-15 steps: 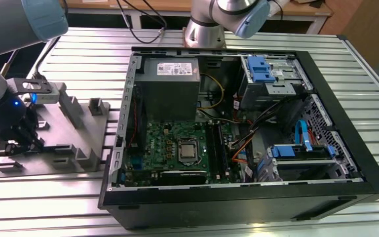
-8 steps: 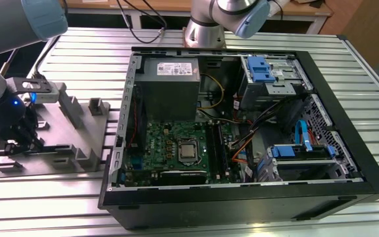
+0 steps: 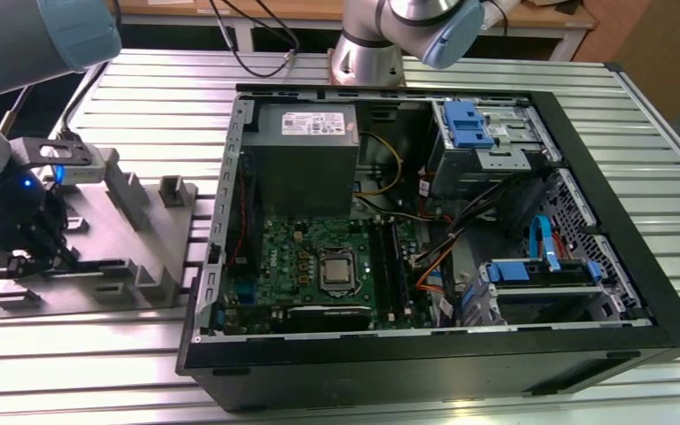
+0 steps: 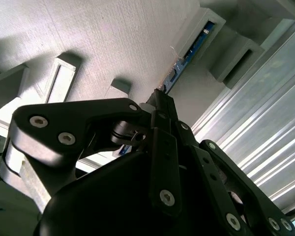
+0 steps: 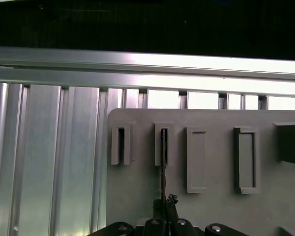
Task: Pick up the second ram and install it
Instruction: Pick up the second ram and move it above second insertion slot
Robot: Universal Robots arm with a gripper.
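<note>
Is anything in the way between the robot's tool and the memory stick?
No, nothing visible. The tool is right at the second ram, which stands on edge in a slot of the grey fixture.

The black metal end effector sits in the foreground, its linked fingers pinched together on the near end of a thin dark memory stick seen edge-on. The stick's far end sits in a grey slotted plastic post on the grey textured fixture plate. Beside the plate lies the ribbed aluminium worktop.
</note>
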